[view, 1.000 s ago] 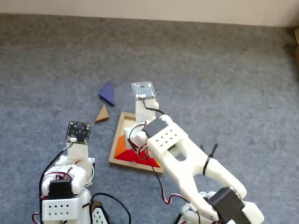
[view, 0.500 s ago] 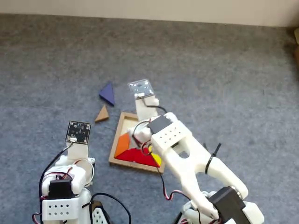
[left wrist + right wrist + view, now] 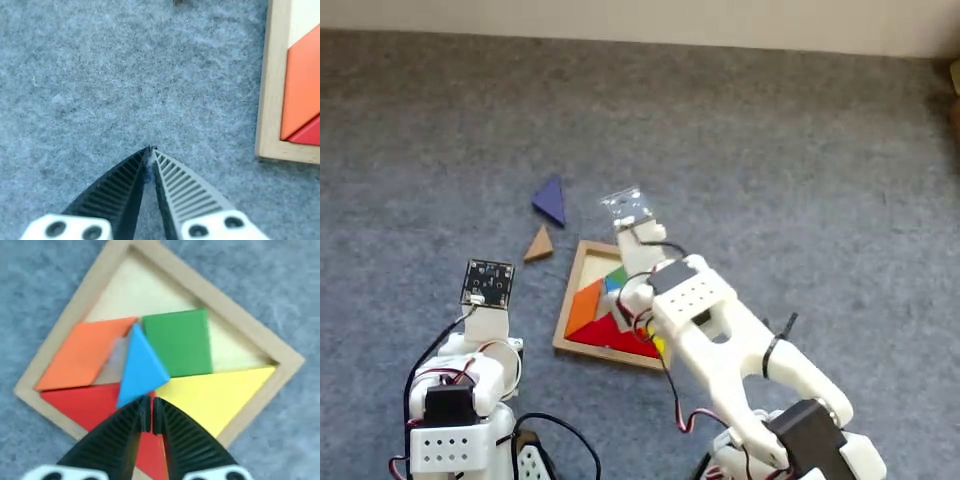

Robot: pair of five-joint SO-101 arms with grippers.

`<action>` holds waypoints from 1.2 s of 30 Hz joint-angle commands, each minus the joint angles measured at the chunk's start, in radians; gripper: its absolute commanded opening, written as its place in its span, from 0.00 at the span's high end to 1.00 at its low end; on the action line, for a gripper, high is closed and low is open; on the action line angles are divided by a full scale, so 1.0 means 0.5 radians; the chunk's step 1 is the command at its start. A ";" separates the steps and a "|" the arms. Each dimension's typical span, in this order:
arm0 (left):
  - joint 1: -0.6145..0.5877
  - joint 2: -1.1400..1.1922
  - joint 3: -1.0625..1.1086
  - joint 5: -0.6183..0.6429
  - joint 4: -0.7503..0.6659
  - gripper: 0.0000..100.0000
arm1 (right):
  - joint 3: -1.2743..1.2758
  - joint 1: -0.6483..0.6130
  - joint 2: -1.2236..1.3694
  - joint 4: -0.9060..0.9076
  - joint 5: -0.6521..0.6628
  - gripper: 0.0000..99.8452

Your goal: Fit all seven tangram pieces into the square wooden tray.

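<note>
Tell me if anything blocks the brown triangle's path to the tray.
Nothing lies on the carpet between the brown triangle and the wooden tray. The right gripper, shut, hangs above the tray.

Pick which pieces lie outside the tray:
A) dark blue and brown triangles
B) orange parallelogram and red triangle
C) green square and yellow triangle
A: the dark blue triangle and brown triangle lie off to the side of the tray.

Tan tray [image 3: 250, 329]; orange piece [image 3: 85, 352], green piece [image 3: 177, 342], blue piece [image 3: 140, 365], yellow piece [image 3: 220, 395]
</note>
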 commanded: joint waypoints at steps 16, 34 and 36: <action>-0.017 -0.075 0.041 0.015 0.015 0.99 | 0.005 -0.195 -0.106 -0.204 0.015 0.98; -0.017 -0.075 0.041 0.015 0.015 0.99 | 0.054 0.014 -0.275 -0.158 0.009 0.98; -0.017 -0.075 0.041 0.015 0.015 0.99 | 0.124 0.087 -0.440 -0.152 0.012 0.98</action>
